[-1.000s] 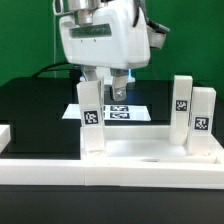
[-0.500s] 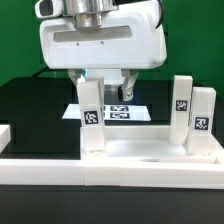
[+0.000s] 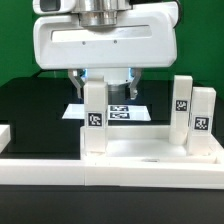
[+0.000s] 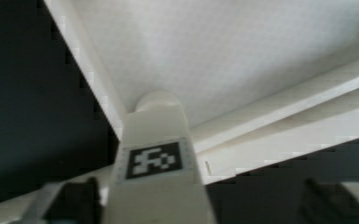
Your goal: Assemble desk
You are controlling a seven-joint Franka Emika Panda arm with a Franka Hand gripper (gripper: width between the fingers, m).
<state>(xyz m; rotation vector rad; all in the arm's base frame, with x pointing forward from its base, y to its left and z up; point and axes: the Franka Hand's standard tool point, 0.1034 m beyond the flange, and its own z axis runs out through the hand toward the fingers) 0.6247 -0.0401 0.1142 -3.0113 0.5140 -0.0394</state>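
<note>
Gripper (image 3: 100, 88) sits low over the desk top (image 3: 150, 150), fingers apart w/ gaps either side of the upright leg (image 3: 94, 118) between them, not clamped. That leg stands at the top's corner on exterior view's left. Two more legs (image 3: 192, 108) stand upright at the opposite end. Marker board (image 3: 125, 110) lies behind.

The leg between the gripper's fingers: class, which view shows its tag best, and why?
The wrist view: the leg is at its lower middle, tag facing the camera. The exterior view shows that leg smaller, upright on the desk top.
</note>
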